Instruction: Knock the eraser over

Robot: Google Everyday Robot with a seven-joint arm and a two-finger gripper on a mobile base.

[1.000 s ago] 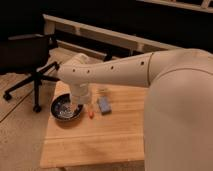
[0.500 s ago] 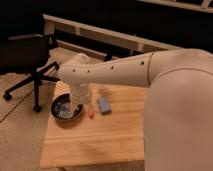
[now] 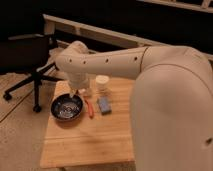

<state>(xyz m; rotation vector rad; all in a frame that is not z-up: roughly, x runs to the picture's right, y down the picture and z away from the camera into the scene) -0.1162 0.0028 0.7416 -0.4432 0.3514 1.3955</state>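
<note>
Its opening impossible to tell, the white gripper (image 3: 76, 93) has shifted a little and hovers beside the round black bowl (image 3: 67, 107), leaving the blue-grey rectangular eraser (image 3: 104, 105) untouched.

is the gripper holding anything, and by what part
Nothing seen held; the gripper hangs by the black bowl, the eraser apart on the table.

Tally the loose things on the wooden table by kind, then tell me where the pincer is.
Black bowl: 1
Orange-red pen: 1
Blue-grey eraser: 1
White cup: 1
Total: 4
The pincer hangs high over the table, between bowl and cup.
</note>
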